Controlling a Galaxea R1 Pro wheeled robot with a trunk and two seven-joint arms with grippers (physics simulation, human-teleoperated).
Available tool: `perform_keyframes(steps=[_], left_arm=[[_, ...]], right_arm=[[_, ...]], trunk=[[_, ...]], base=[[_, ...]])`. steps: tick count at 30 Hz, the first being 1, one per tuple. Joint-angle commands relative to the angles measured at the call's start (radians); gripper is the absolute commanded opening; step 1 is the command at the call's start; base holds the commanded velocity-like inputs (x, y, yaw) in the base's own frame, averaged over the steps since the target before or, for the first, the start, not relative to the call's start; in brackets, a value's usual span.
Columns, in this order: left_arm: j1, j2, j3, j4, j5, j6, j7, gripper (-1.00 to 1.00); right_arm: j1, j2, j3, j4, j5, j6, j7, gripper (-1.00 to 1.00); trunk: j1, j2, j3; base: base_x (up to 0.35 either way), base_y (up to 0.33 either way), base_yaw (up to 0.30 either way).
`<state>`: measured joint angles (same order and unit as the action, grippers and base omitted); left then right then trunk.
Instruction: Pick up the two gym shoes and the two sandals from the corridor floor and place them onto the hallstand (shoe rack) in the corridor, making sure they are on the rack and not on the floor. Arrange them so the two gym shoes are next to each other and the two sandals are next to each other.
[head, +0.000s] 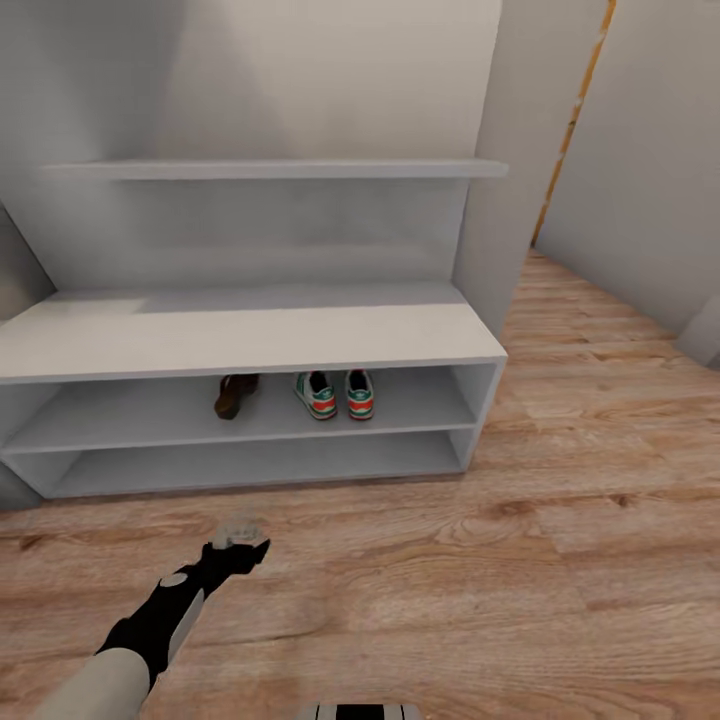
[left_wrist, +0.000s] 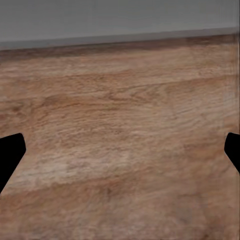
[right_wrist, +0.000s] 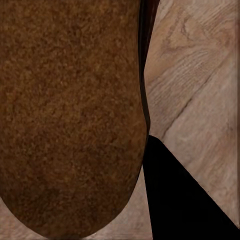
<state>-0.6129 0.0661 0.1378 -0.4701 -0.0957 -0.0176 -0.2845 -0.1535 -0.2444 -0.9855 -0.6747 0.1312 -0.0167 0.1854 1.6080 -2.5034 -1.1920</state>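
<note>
Wood planks of the corridor floor (head: 560, 560) are filling the space nearest the robot, and they are lying bare in front of the shoe rack.

Low over those planks, the left end effector (head: 238, 540) is hanging with nothing in it. In the left wrist view its two dark fingers (left_wrist: 10, 155) are sitting far apart at the sides, so it is wide.

The right end effector is harder to read. In the right wrist view a brown sandal (right_wrist: 70, 120) is pressing close against one dark finger (right_wrist: 185, 200), sole toward the camera. It is probably gripping that sandal, but I cannot tell for sure.

Farther off, the shoe rack (head: 250, 340) is standing against the wall. On its upper open shelf, the two gym shoes (head: 335, 393) are sitting side by side. Another sandal (head: 234, 394) is resting a little apart from them on that same shelf.

So three shoes are looking done, and one sandal is waiting to go beside its partner.

Room is staying open beside that sandal. The counter edge above is hanging low, so reaching in is going to be tight.
</note>
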Motion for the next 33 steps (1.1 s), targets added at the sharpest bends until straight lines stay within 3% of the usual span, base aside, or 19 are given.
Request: perform_keyframes(steps=[1,2,3,5,6,7,10,12,16,26,33], left_arm=[[0.014,0.009,0.009,0.000,-0.006,-0.018,-0.030,1.00],[0.028,0.019,0.011,0.000,-0.002,-0.035,-0.055,1.00],[0.077,0.051,0.022,0.000,0.018,-0.090,-0.145,1.00],[0.118,0.080,0.032,0.001,0.040,-0.130,-0.235,1.00],[0.172,0.124,0.053,0.001,0.084,-0.172,-0.380,1.00],[0.250,0.191,0.114,0.003,0.168,-0.231,-0.610,1.00],[0.267,0.212,0.143,0.004,0.183,-0.243,-0.703,1.00],[0.284,0.234,0.184,0.005,0.188,-0.248,-0.770,1.00],[0.296,0.250,0.204,0.016,0.189,-0.249,-0.794,1.00],[0.311,0.242,0.210,0.019,0.191,-0.249,-0.789,1.00],[0.311,0.242,0.210,0.019,0.191,-0.249,-0.789,1.00]], right_arm=[[-0.001,0.001,-0.007,0.000,0.007,-0.002,0.008,-1.00],[-0.001,0.001,-0.007,0.000,0.007,-0.003,0.008,-1.00],[-0.001,0.001,-0.007,0.000,0.007,-0.010,0.008,-1.00],[-0.001,0.001,-0.007,0.002,0.007,-0.020,0.008,-1.00],[-0.001,0.001,-0.007,0.013,0.007,-0.039,0.008,-1.00],[-0.001,0.001,0.014,0.032,0.008,-0.104,0.009,-1.00],[-0.001,0.001,0.032,0.034,0.008,-0.133,0.008,-1.00],[-0.001,0.001,0.041,0.035,0.008,-0.147,0.008,-1.00],[-0.001,0.001,0.043,0.035,0.007,-0.152,0.009,-1.00],[-0.001,0.024,0.043,0.031,0.007,-0.182,0.005,-1.00],[-0.001,0.029,0.042,0.034,0.008,-0.195,0.002,-1.00]], trunk=[[-0.001,0.000,-0.001],[-0.001,0.000,-0.001],[-0.001,0.000,-0.001],[-0.001,0.000,-0.001],[-0.001,0.000,-0.001],[-0.001,0.000,-0.001],[-0.001,0.000,-0.001],[-0.001,0.000,-0.001],[-0.001,0.000,-0.001],[-0.001,0.000,-0.001],[-0.001,0.000,-0.001]], base=[[-0.275,0.223,0.000],[-0.275,0.223,0.000],[-0.275,0.223,0.000],[-0.275,0.223,0.000],[-0.274,0.223,0.000],[-0.200,0.176,0.000],[-0.116,0.103,0.000],[-0.030,0.026,0.000],[-0.007,0.007,0.000],[0.000,0.003,0.000],[-0.056,0.187,0.000]])
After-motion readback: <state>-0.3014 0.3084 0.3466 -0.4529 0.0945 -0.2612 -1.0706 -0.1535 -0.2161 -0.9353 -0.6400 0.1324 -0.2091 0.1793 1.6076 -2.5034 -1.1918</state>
